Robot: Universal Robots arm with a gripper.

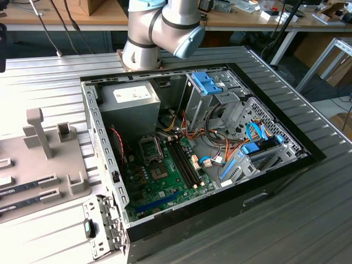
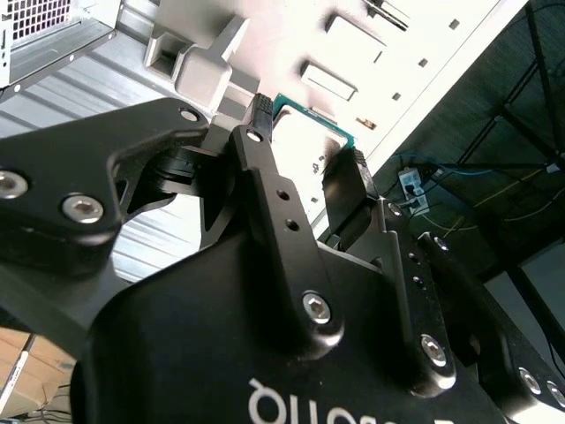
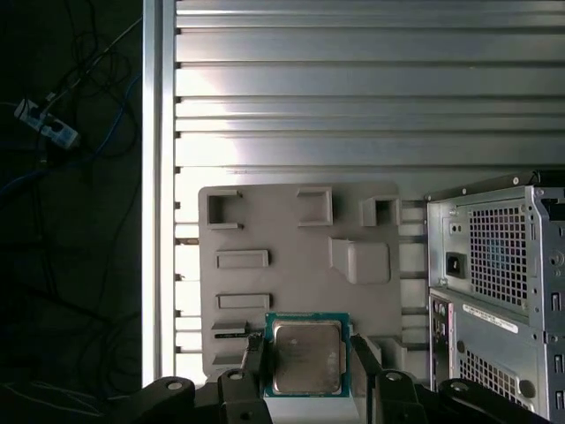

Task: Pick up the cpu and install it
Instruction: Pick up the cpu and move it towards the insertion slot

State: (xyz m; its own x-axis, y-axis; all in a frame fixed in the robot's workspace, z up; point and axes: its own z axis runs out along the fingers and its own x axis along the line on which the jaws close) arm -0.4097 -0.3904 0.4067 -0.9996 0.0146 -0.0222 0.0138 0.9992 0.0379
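The cpu (image 3: 307, 355) is a small square chip with a silver-grey top and a thin green rim. My gripper (image 3: 306, 352) is shut on it, one black finger against each of two opposite edges. In the first wrist view it hangs well above the grey parts tray (image 3: 291, 238), over the tray's near edge. The second wrist view shows the cpu (image 2: 305, 132) pinched between the two fingertips (image 2: 261, 113), with the gripper (image 2: 309, 137) over the same tray. In the exterior view, the open computer case holds the green motherboard (image 1: 165, 176) with its square socket (image 1: 151, 149).
The arm (image 1: 162, 27) rises behind the black case (image 1: 275, 181). The grey tray (image 1: 49, 165) lies at the exterior view's left with long memory sticks (image 1: 27, 184) in its slots. The case's back panel (image 3: 499, 274) stands beside the tray. The ribbed table's edge (image 3: 159, 177) borders dark floor.
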